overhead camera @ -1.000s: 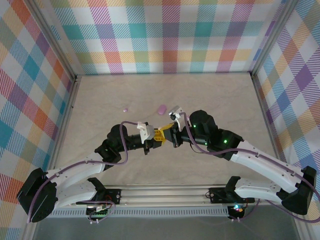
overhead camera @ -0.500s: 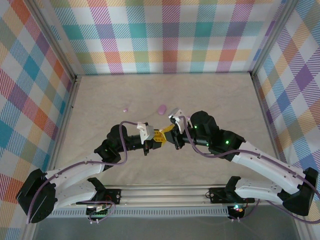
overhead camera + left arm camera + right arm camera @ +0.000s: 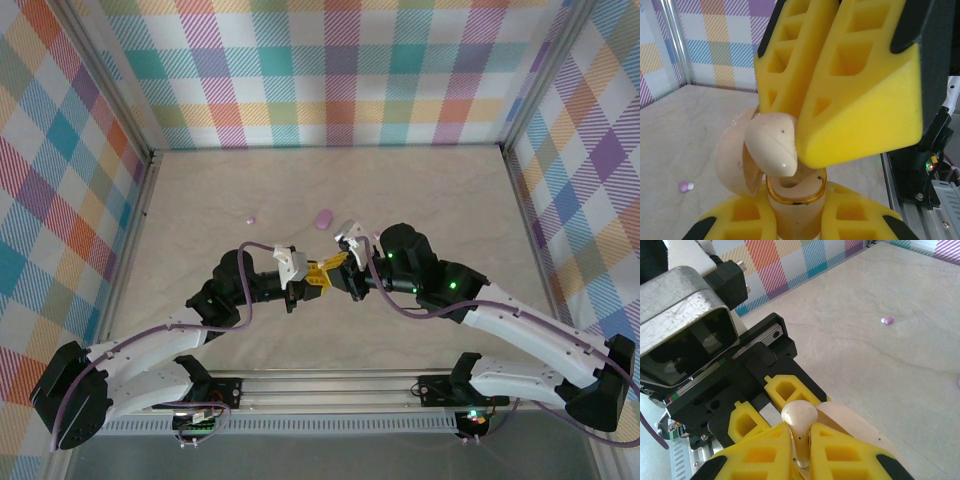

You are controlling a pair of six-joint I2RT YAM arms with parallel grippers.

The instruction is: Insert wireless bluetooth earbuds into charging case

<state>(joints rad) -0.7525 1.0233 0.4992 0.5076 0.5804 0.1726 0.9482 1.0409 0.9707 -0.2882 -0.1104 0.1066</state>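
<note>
Mid-table, cream earbud (image 3: 771,142) hangs at twelve o'clock of the open cream case (image 3: 790,220).
Clamped on the case: left gripper (image 3: 318,274); pinching the earbud: right gripper (image 3: 800,440).

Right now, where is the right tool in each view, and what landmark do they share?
Top external: right tool at centre, meeting the left tool.
Left wrist: right tool at upper middle, pinching a cream earbud.
Right wrist: right tool at bottom centre.
Shared landmark: the left tool, holding the charging case.

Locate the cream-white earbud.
In the right wrist view, the cream-white earbud is pinched in the right claw, over the open case the left claw holds.
</note>
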